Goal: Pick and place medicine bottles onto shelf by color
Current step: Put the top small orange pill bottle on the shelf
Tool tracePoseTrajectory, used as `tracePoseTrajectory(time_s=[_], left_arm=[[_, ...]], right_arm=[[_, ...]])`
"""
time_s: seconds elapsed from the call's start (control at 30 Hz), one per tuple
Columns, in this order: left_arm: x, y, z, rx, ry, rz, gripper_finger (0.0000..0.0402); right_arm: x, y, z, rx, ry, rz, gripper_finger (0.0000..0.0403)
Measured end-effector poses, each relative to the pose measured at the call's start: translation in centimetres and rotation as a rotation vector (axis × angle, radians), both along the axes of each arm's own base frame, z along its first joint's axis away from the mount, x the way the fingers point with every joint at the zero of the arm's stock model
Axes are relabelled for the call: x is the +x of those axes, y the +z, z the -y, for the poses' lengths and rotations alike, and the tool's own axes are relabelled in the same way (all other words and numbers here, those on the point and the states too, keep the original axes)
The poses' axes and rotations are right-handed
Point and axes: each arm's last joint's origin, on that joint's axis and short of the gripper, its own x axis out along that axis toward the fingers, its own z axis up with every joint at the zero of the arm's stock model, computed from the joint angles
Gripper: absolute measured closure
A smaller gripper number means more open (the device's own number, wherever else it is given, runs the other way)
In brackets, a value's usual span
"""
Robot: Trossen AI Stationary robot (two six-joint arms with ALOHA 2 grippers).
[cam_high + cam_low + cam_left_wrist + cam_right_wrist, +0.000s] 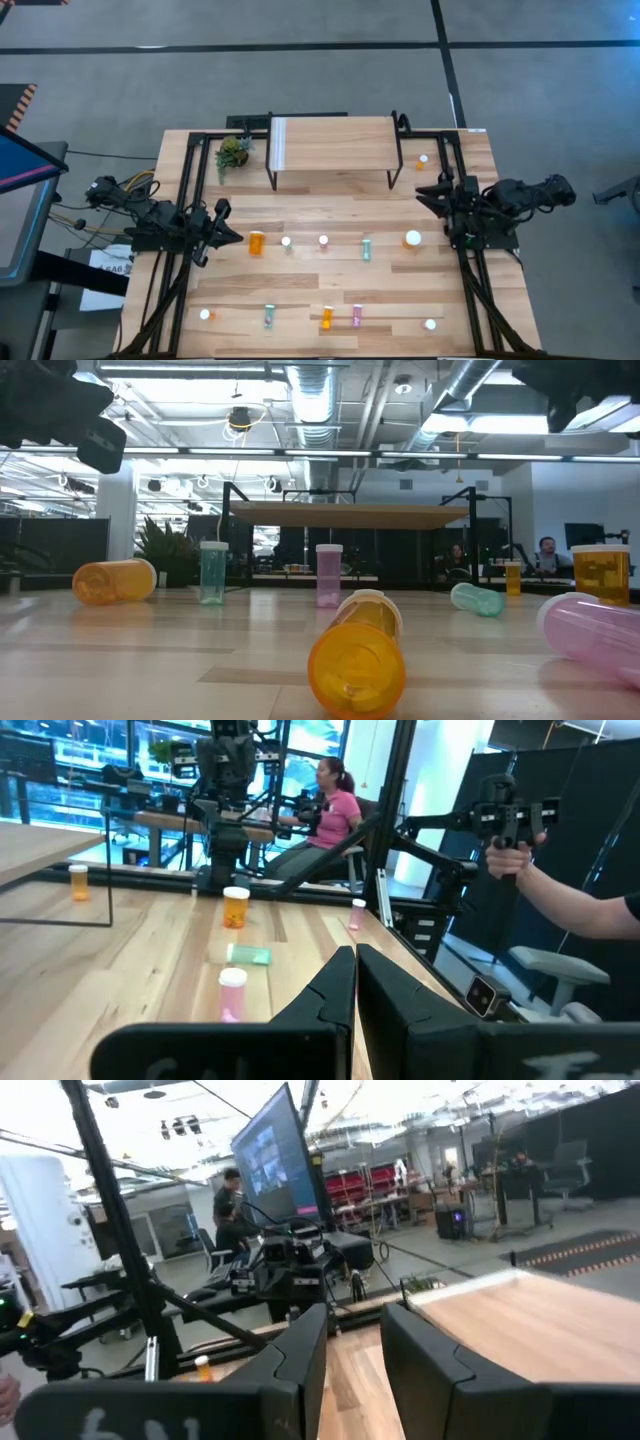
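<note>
I have my left gripper (pixel 232 238) parked at the left side, pointing inward, its fingers (pixel 330 990) fully closed with no slit between them. My right gripper (pixel 425 193) sits at the right side, facing inward, fingers (pixel 300 1345) set apart. Both hold nothing.

- The pink bottle (pixel 600 635) is running off the low view's right edge, so its base is not showing.
- The left gripper (pixel 355 982) is hiding the lower body of the pink bottle (pixel 231 993) just ahead of it.
- The right gripper (pixel 352 1342) is blocking the table just ahead of it.
</note>
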Motion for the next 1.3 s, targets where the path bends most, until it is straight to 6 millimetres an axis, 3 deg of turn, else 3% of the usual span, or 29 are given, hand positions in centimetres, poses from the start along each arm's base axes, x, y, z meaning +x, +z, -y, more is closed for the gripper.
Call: tracePoseTrajectory(time_s=[0.3,0.6,0.73,1.03,1.3], left_arm=[[0.0,0.0,0.0,-0.002,0.000,0.000,0.0401],[0.0,0.0,0.0,-0.002,0.000,-0.001,0.0401],[0.0,0.0,0.0,-0.002,0.000,0.000,0.0401],[0.0,0.0,0.0,-0.002,0.000,0.000,0.0401],[0.0,0.0,0.0,-0.002,-0.001,0.000,0.0401]], right_arm=[[0.1,-0.4,0.8,0.020,-0.135,-0.033,0.0280],[0.3,-0.7,2.5,0.058,-0.471,-0.076,0.0276],[0.6,-0.6,3.0,0.045,-0.533,-0.143,0.0254],[0.5,2.1,4.5,0.113,-0.704,-0.353,0.0181],[1.1,1.0,5.7,0.230,-0.810,-0.524,0.0162]])
